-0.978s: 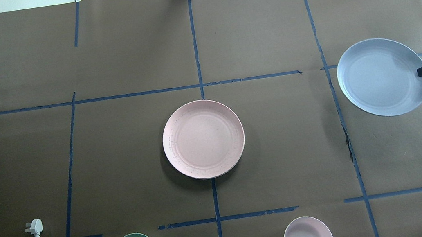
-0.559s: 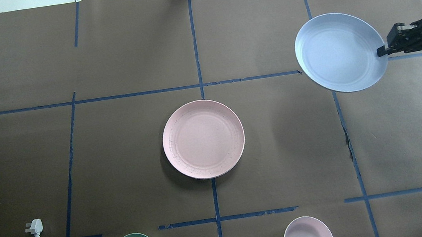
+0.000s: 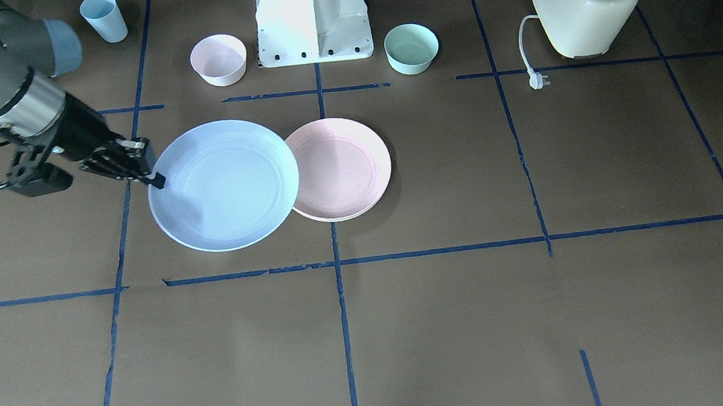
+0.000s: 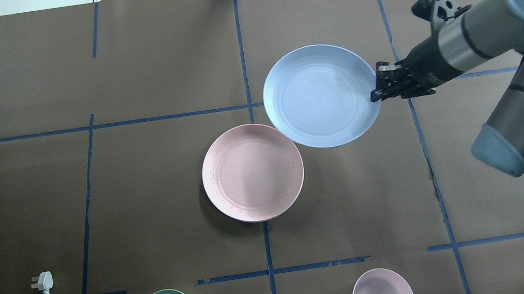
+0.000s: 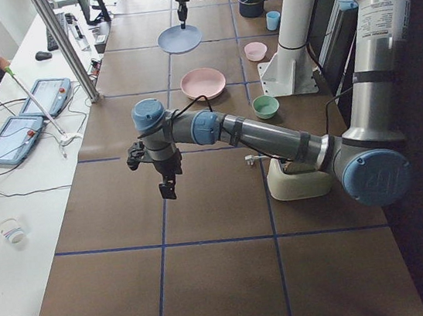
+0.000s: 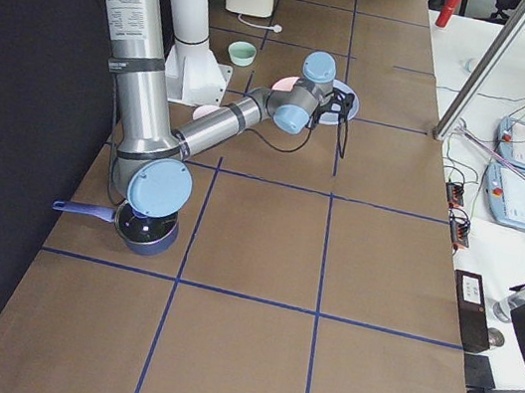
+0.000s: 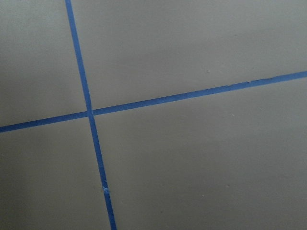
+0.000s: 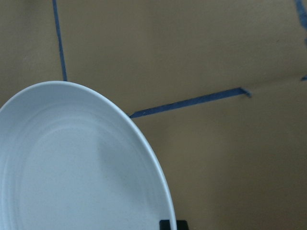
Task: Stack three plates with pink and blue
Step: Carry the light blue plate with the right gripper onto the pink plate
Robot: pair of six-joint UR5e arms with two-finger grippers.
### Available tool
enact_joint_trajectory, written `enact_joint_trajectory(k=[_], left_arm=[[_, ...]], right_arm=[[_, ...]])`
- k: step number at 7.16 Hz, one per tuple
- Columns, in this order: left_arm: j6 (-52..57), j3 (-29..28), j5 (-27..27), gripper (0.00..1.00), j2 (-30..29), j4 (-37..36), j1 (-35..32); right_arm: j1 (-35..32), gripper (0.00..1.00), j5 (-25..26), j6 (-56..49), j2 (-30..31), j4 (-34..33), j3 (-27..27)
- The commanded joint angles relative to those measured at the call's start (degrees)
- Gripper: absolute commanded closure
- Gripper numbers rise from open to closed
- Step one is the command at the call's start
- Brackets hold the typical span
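Two plates decide the coming move. The blue plate [image 4: 321, 95] is pinched at its right-hand rim by the right gripper [image 4: 373, 95], and the pink plate [image 4: 250, 174] lies flat at the middle of the table [image 4: 97, 216].

In the overhead view we see the blue plate reaching leftward from the closed fingers, so nearly its whole disc sits between the gripper and the target. It hangs above the paper, up and to the right of the pink plate. Its lower-left edge just crosses the pink plate's upper-right rim in that view. The front-facing view shows the same partial overlap.

We judge that the remaining travel runs toward the lower left of the overhead frame until the two centres line up, followed by a descent. The plate looks close to level, though we cannot read its tilt exactly.

A paler edge shows along the pink plate's lower border. We cannot tell whether another plate lies beneath it.

We see the left gripper [image 5: 167, 189] only from the side, well apart from both plates, and it is wide open. Its wrist camera shows bare paper.
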State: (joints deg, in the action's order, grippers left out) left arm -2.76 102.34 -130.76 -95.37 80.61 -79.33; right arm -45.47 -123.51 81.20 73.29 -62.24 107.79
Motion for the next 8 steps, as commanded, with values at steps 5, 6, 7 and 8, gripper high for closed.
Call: enact_joint_trajectory(k=[5,6,7,8], left_arm=[[1.87,-2.22,-0.02,0.0,0.0,0.95,-1.44],[2.57,-2.58,-0.02,0.0,0.0,0.87,-2.31],[2.84,-2.58,-0.11,0.0,0.0,0.86,-2.58],[3.37,-2.67,-0.02,0.0,0.0,0.86,-2.93]], right_arm=[[17.69,0.99,18.66,5.54,-9.65,-10.01,-1.43],[17.61,0.99,18.66,5.54,-9.92,-10.09,-1.62],[17.6,0.94,18.57,5.46,-9.83,-10.09,-1.62],[17.6,0.05,18.4,5.28,-9.57,-10.09,-1.62]])
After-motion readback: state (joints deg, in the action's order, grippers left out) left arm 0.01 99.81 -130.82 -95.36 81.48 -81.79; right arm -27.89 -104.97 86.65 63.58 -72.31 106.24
